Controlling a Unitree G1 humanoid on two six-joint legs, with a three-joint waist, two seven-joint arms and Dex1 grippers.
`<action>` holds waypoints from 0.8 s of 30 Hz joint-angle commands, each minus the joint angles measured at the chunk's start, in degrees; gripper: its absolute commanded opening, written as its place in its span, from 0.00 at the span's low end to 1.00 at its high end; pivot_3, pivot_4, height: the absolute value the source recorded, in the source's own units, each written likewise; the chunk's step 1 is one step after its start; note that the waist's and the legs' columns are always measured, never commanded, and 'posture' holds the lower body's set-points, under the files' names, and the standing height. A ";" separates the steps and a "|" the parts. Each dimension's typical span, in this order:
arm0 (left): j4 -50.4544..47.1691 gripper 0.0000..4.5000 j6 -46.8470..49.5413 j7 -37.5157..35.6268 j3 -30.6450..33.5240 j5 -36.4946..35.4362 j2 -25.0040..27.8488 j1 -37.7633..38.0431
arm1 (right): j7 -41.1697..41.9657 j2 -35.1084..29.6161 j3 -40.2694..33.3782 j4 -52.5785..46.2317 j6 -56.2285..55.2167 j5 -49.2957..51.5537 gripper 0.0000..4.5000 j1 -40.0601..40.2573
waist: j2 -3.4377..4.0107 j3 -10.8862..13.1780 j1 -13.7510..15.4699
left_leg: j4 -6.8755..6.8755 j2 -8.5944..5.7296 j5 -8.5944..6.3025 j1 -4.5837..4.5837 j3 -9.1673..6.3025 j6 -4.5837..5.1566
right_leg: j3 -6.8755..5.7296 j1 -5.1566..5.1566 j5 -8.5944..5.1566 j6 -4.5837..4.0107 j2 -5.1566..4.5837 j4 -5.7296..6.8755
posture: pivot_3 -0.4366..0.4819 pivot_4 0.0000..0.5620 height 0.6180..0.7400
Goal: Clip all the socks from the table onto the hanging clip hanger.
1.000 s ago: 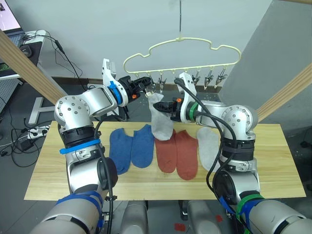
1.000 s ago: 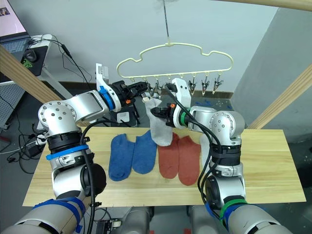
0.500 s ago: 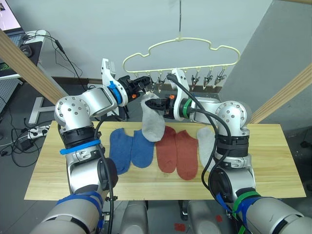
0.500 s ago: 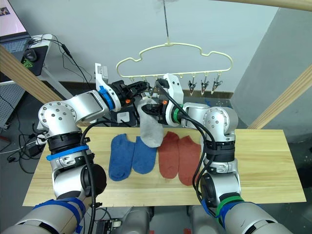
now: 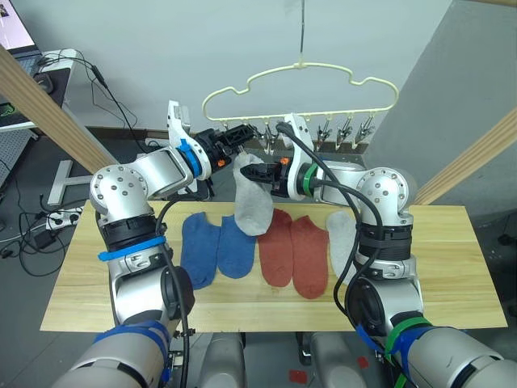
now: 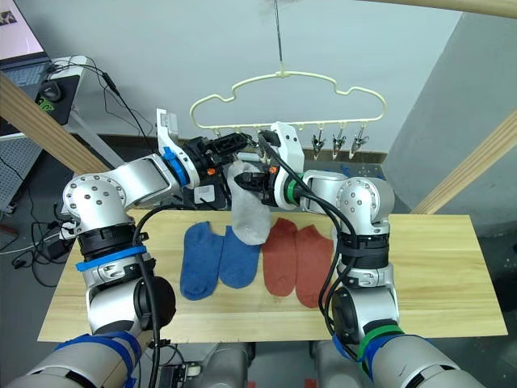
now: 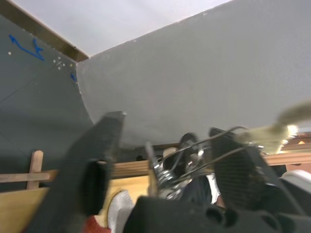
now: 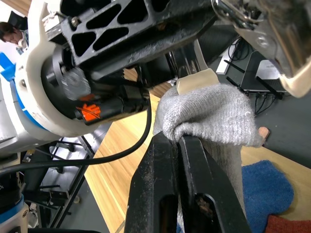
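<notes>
The table (image 5: pixel 452 267) runs long across the view and carries five socks laid flat in a row, toes toward the robot: two blue (image 5: pixel 216 245), two red (image 5: pixel 295 252), and one grey sock (image 5: pixel 342 242) partly behind the right arm. That neat row looks meant to make each one easy to pick in turn.

Above the table's far edge hangs the hanger (image 5: pixel 300 87), its long axis across the view, with its clips (image 5: pixel 346 128) dangling in a row below.

The sixth sock, the grey one (image 5: pixel 253 198), is in the air just under the left end of that row. Its long axis runs up and down, cuff uppermost and toe hanging toward the table, so the cuff is offered to a clip while the rest falls clear.

The right gripper (image 5: pixel 250 171) is clenched on that cuff; in the right wrist view the knit bunches over its closed fingers (image 8: pixel 204 194).

The left gripper (image 5: pixel 240 134) is at the leftmost clips. In the left wrist view its fingers (image 7: pixel 97 160) stand apart on either side of a metal clip (image 7: pixel 167 174), just opened to let it shut on the cuff.
</notes>
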 commanded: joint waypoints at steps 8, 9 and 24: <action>-12.16 0.75 -1.24 -9.07 -8.17 0.89 7.62 6.64 | -0.31 -0.29 1.39 -3.88 -0.35 0.83 0.53 2.38 | 0.01 -0.01 0.00 | 0.00 0.01 0.16 -0.42 0.01 -0.28 | 0.01 -0.44 0.01 -0.02 0.00 0.06 | 0.59 0.52 1.00; -13.05 0.75 -2.22 -9.62 -8.86 1.32 7.98 7.41 | -0.28 -0.33 1.40 -4.18 -0.19 0.97 0.53 2.65 | 0.01 -0.01 0.07 | -0.01 0.01 0.16 -0.43 0.00 -0.28 | 0.00 -0.44 0.01 -0.02 0.00 0.06 | 0.59 0.52 1.00; -30.10 0.75 -35.84 -15.75 -19.35 22.74 11.64 26.90 | 4.55 -13.28 3.58 -23.90 1.60 4.71 0.53 12.59 | 0.02 -0.02 1.53 | 0.01 -0.01 0.14 -0.52 -0.01 -0.23 | -0.02 -0.46 0.01 -0.03 -0.03 0.00 | 0.62 0.51 1.00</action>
